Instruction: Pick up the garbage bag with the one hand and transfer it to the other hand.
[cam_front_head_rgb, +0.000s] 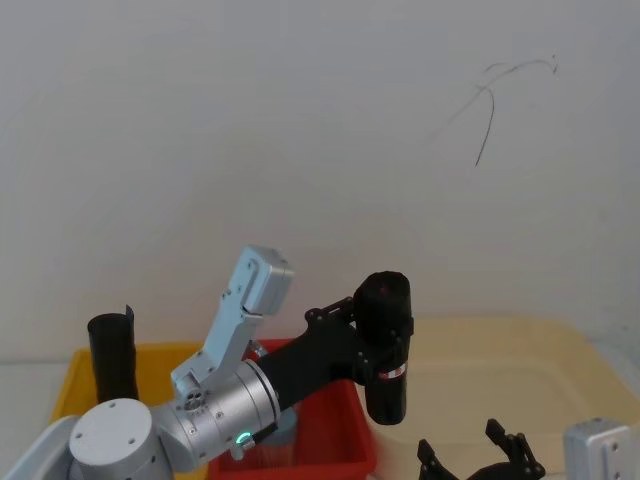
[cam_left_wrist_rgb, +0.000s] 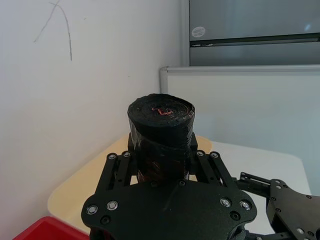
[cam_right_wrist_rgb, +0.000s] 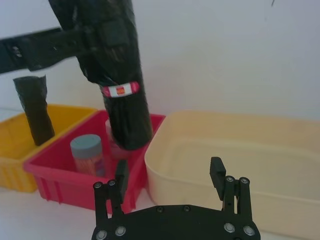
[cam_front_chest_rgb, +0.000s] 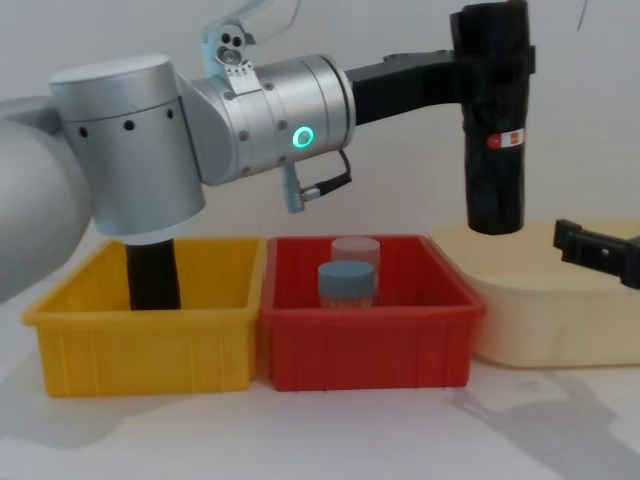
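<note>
Your left gripper (cam_front_head_rgb: 372, 326) pinching the garbage bag (cam_front_head_rgb: 386, 392) upright, your right gripper (cam_front_head_rgb: 460, 441) at its five o'clock, fingers spread.

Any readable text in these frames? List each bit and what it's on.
Label band on the garbage bag, gripped by the left gripper: red-and-white print, too small to read.
Oval sticker on the grey panel behind: blurred, unreadable.
Nothing else legible, including on the open right gripper below the bag.
</note>
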